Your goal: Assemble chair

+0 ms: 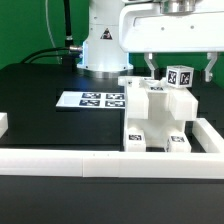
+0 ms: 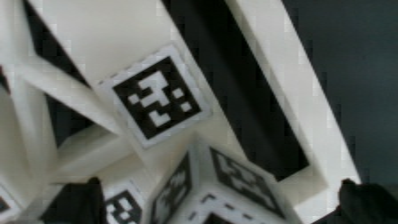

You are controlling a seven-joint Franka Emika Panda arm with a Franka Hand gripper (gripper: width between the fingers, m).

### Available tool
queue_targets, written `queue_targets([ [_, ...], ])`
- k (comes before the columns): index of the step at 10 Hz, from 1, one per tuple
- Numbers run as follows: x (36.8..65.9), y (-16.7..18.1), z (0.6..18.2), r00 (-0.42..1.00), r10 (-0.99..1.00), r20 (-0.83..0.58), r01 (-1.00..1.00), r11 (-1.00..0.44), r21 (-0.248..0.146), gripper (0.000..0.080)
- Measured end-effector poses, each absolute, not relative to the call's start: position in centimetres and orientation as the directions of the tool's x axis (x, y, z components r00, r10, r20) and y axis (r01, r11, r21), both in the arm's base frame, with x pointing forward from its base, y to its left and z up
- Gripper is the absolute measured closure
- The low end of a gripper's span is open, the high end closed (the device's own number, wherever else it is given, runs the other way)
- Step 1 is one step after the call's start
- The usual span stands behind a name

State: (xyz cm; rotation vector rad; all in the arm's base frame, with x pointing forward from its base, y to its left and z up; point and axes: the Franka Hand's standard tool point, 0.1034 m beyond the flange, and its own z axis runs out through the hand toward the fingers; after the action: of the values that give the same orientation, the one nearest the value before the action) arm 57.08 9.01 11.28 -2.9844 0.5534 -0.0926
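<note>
A green backdrop (image 1: 30,25) stands behind a black table (image 1: 40,115) edged by a white border rail (image 1: 60,162)

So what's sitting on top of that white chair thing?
A small tagged block tops the chair, with the open gripper straddling it. How it joins underneath is hidden.

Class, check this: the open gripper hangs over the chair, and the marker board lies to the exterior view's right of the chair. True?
No. The marker board lies to the exterior view's left of the chair, as that view shows. The open gripper does hang over it.
</note>
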Motion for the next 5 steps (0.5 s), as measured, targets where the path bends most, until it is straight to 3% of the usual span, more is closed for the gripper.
queue_targets([
  [5,57.06,8.75,11.33,0.994,0.071,0.080,0.074,-0.996,-0.038,0.0150],
])
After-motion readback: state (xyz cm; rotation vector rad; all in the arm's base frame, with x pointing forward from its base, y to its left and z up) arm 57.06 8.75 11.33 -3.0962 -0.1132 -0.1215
